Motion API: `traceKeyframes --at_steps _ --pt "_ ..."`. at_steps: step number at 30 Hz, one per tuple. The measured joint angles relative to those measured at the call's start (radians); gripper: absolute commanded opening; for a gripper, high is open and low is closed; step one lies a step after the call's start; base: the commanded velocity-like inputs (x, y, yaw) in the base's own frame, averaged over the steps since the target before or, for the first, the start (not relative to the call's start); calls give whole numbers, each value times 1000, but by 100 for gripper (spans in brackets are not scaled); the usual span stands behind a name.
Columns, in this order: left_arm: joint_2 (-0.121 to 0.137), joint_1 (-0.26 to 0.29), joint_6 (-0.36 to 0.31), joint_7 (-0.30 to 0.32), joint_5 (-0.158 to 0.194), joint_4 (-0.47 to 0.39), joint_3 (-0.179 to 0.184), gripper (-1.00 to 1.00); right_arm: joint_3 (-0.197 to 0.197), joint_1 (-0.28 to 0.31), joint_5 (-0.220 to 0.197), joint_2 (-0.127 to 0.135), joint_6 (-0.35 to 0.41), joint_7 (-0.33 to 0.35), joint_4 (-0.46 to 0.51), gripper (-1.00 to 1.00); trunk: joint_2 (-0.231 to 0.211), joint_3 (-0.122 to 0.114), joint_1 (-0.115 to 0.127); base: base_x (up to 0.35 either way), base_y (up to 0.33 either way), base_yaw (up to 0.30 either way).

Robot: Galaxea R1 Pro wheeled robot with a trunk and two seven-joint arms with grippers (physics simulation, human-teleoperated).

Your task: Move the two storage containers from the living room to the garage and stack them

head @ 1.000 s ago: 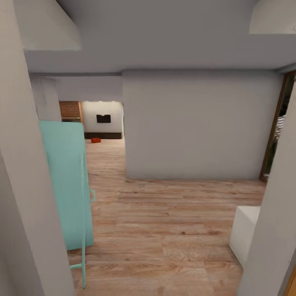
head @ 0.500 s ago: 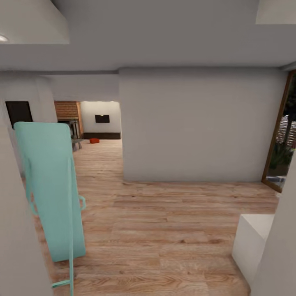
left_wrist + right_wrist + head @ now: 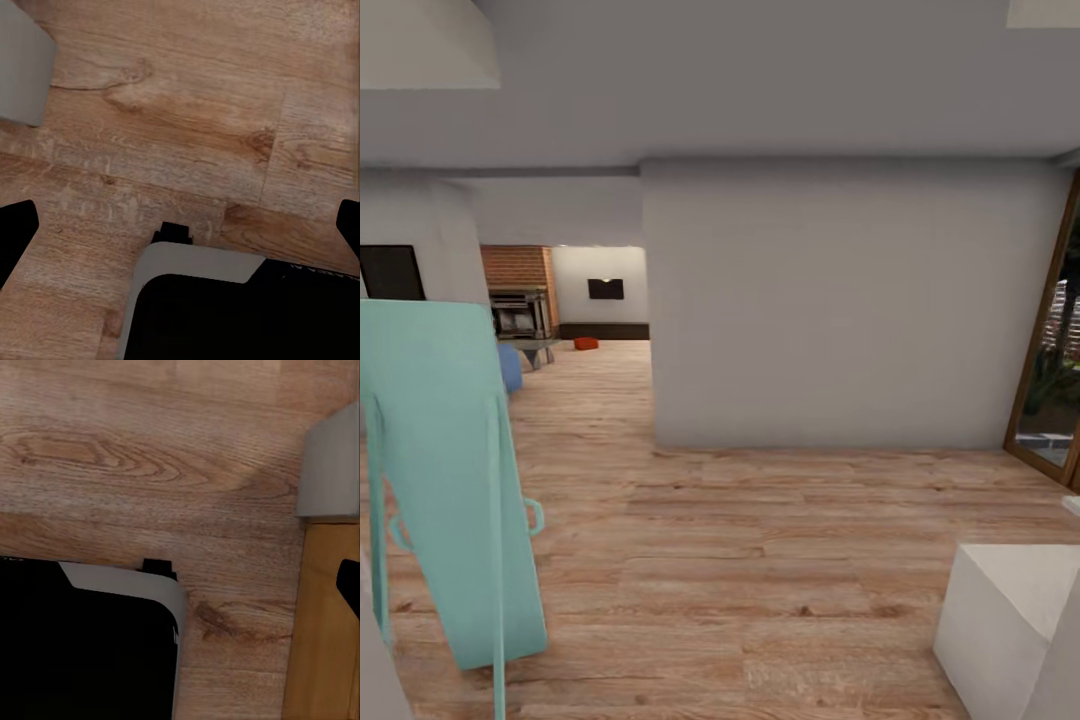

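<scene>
En route, task barely begun: nothing picked up, both bins yet to reach the garage.
One bin (image 3: 587, 343), small orange-red block, sits on the plank floor (image 3: 780, 540) far down the hall by the dark bench (image 3: 605, 330) in the living rm; 2nd bin not made out. Left gripper (image 3: 180, 225) jaws wide apart, empty; right gripper: can't tell.
</scene>
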State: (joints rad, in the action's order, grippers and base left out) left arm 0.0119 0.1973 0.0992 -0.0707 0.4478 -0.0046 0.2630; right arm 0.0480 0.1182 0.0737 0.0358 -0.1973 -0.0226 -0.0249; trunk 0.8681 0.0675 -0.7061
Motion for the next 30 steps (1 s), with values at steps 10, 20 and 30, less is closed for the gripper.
traceKeyframes --at_steps 10,20,30 --pt "0 0 -1 0 1 0 0 100 0 0 0 -1 -1 0 0 100 0 0 0 324 -2 0" --pt "1 0 0 1 -1 0 0 100 0 0 0 -1 -1 0 0 100 0 0 0 324 0 0" --pt "0 0 -1 1 0 0 0 100 0 0 0 1 -1 0 0 100 0 0 0 324 0 0"
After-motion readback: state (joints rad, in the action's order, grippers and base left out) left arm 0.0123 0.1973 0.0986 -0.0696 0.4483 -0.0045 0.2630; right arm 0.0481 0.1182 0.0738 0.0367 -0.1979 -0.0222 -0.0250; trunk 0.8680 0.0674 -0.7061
